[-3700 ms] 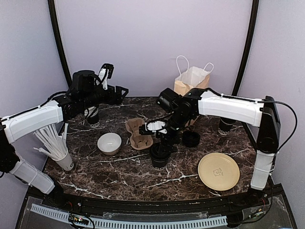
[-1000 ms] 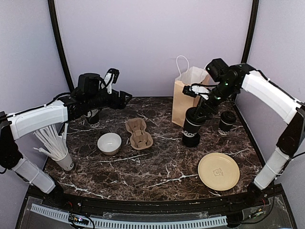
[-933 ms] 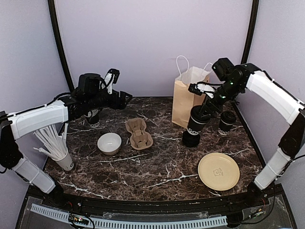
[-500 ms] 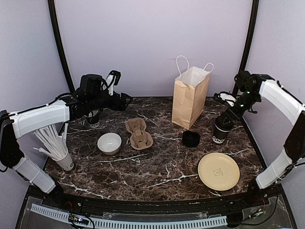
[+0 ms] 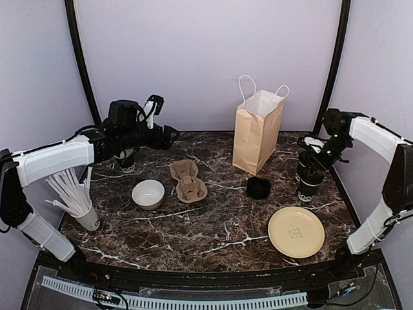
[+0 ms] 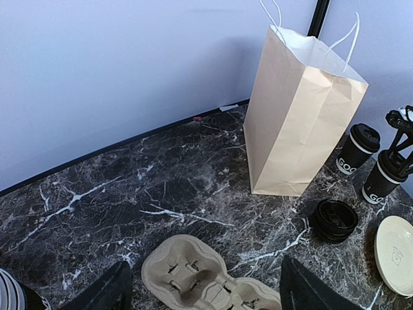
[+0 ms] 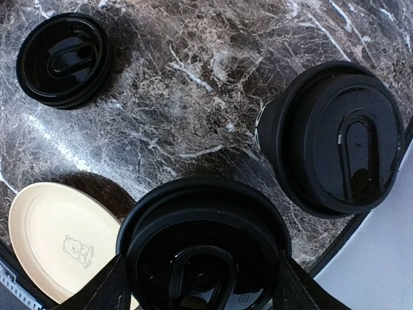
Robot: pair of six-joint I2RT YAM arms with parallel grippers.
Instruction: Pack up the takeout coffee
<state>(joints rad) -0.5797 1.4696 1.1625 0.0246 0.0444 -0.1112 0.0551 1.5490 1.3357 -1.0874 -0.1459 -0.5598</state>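
Two black lidded coffee cups stand close together at the table's right edge. My right gripper (image 5: 314,161) is shut on the lid rim of the nearer cup (image 5: 310,185), whose base is on or just above the table. In the right wrist view the fingers flank that lid (image 7: 203,255). The other cup (image 5: 301,165) stands free just behind it (image 7: 335,135). My left gripper (image 5: 169,134) is open and empty, held high over the back left of the table. It looks down on the cardboard cup carrier (image 6: 200,274).
An open brown paper bag (image 5: 258,132) stands at the back centre. The cup carrier (image 5: 188,181) and a white bowl (image 5: 148,194) sit left of centre. A stack of black lids (image 5: 259,187) and a cream plate (image 5: 295,231) sit near the cups. A lidless cup stack (image 5: 125,159) and a cup of white sticks (image 5: 74,194) are far left.
My right gripper has carried a lidded cup from the table's middle past the bag to the right edge and lowered it beside the other cup. The left arm has barely moved.
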